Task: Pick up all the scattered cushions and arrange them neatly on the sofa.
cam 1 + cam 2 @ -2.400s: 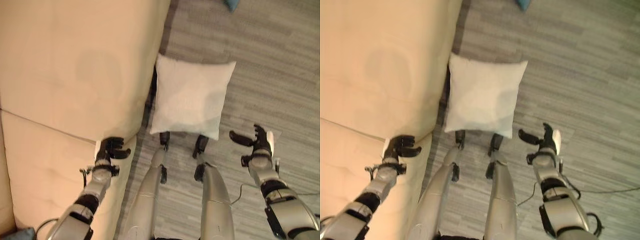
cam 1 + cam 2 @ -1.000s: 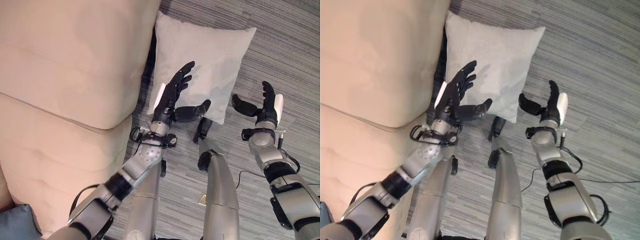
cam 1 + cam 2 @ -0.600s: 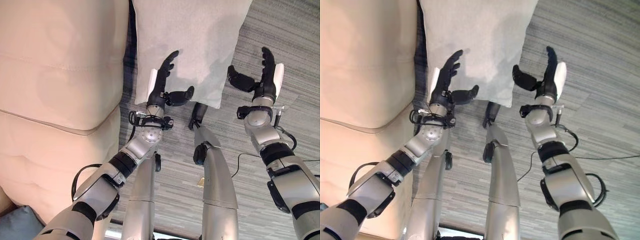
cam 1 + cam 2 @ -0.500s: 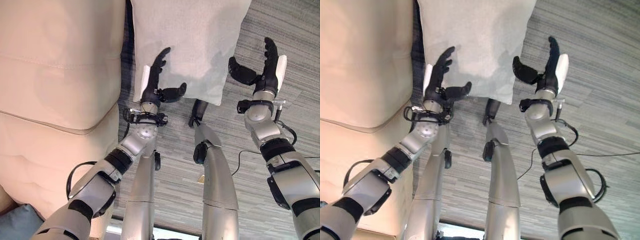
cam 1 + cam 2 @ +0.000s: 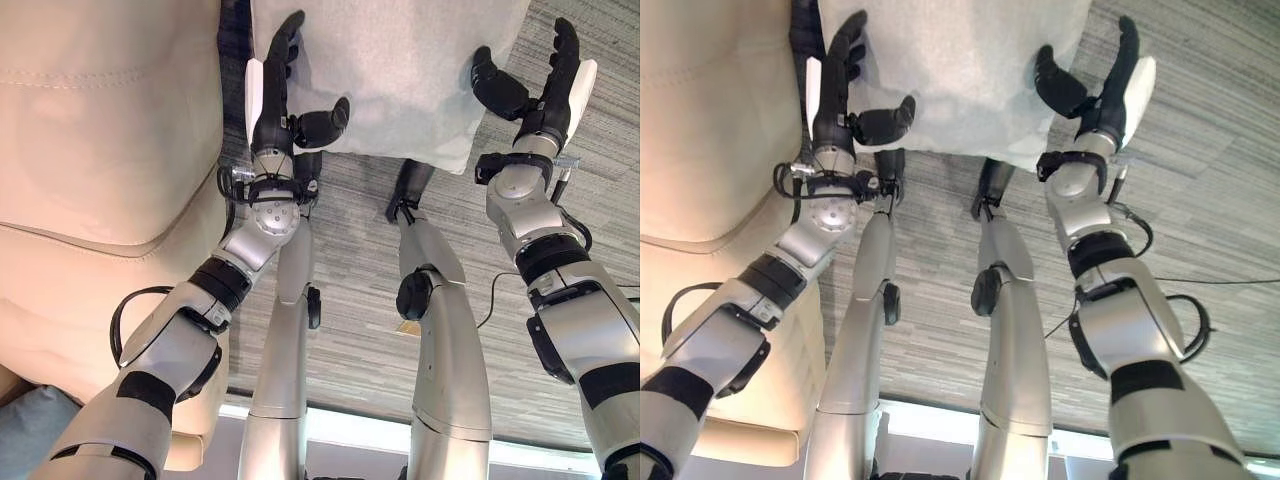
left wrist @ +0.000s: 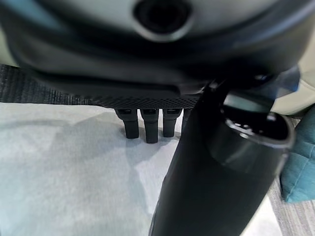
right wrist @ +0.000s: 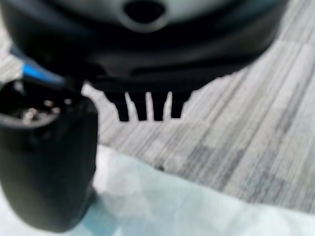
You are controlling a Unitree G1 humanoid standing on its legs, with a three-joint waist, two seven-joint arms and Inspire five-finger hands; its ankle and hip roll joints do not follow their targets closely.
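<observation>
A pale grey square cushion point(image 5: 400, 60) lies on the striped carpet beside the beige sofa point(image 5: 100, 130). My left hand point(image 5: 272, 95) is open at the cushion's left edge, next to the sofa. Its fingers are straight and its thumb point(image 5: 322, 122) reaches over the cushion's near edge. My right hand point(image 5: 545, 85) is open at the cushion's right edge, with its thumb point(image 5: 495, 85) over the fabric. In the left wrist view the cushion point(image 6: 64, 172) lies just past the fingers point(image 6: 147, 129). In the right wrist view its corner point(image 7: 172, 206) lies under the thumb point(image 7: 47, 162).
Grey striped carpet point(image 5: 350, 330) stretches to the right of the sofa. A teal cushion point(image 6: 298, 169) lies on the floor beyond the pale one. Another blue-grey cushion point(image 5: 30, 440) shows at the sofa's near end.
The camera has tipped down and closer. My left hand left the sofa's edge and came to the cushion's left side. My right hand has reached forward to its right side. Both stay open.
</observation>
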